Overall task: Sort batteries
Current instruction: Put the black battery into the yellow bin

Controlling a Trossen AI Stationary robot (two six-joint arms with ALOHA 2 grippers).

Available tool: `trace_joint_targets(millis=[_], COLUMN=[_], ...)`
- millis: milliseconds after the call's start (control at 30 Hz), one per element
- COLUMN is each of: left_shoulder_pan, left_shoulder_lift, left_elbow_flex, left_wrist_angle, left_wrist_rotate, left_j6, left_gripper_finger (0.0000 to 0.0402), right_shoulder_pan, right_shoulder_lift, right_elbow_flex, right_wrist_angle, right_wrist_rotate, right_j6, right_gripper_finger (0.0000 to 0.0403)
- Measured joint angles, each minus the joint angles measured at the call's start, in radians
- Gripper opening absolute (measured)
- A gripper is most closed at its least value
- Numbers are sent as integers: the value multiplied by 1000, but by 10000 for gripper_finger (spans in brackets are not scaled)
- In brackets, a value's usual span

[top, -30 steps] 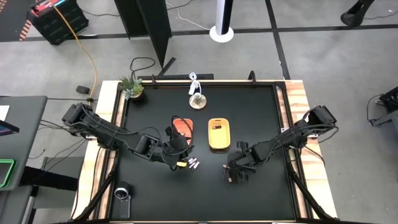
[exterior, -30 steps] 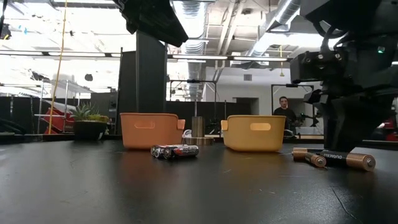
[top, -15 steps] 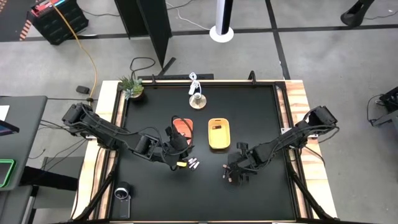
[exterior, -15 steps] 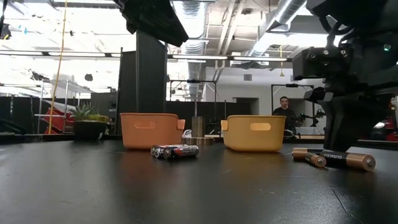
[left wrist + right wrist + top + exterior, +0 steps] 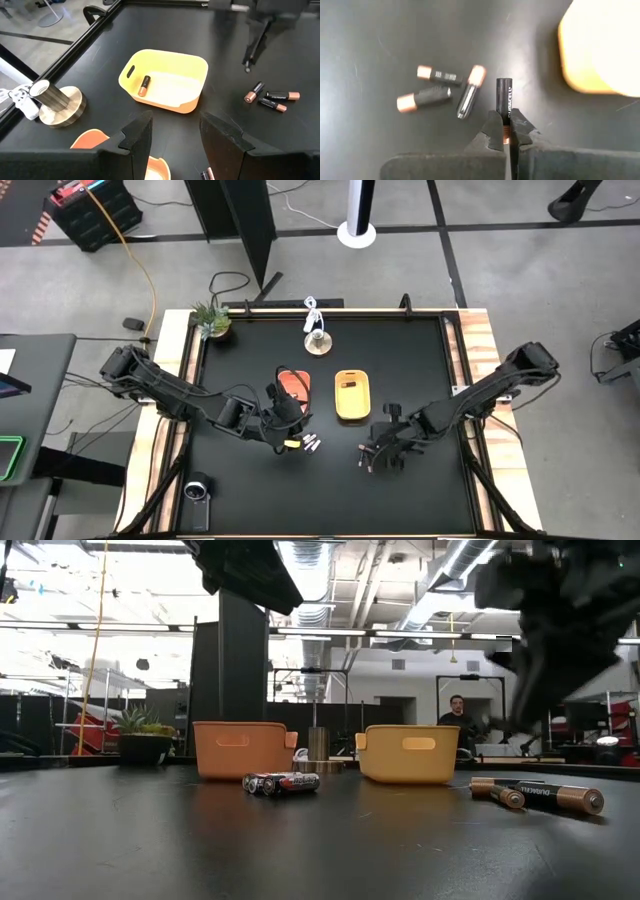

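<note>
I read DURACELL on the black battery (image 5: 504, 100) clenched in my right gripper (image 5: 507, 131). Three copper-tipped loose batteries (image 5: 445, 91) lie below. My left gripper (image 5: 172, 131) hangs released near the orange tray (image 5: 190, 104).

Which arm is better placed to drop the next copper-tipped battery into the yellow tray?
Right: its gripper already pinches a dark battery beside the yellow tray. The left gripper holds nothing.

Workshop: exposed ceiling ducts (image 5: 455, 560), concrete floor (image 5: 520, 270).
</note>
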Motion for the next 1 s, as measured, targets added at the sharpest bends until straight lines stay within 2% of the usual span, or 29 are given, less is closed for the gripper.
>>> trace_joint_targets(millis=[167,300,500,667,833,1000], left_shoulder_pan=[-1,-2,-2,-6,-6,-6], left_shoulder_lift=[0,0,0,0,0,0], left_elbow_flex=[0,0,0,0,0,0], left_wrist_angle=[-2,-2,-2,-4,-4,-4], left_wrist_rotate=[19,19,19,19,19,18], left_j6=[-9,-11,-36,-50,-53,-53], left_gripper_finger=[157,157,157,157,157,157], right_shoulder_pan=[-49,-120,-270,-364,-392,-390], right_shoulder_lift=[-84,-101,-53,32,113,143], right_elbow_flex=[17,61,101,102,102,102], right_wrist_angle=[28,31,36,25,33,44], right_wrist_rotate=[98,145,149,106,86,75], right_j6=[-101,-236,-396,-461,-511,-538], right_gripper_finger=[0,2,4,5,10,39])
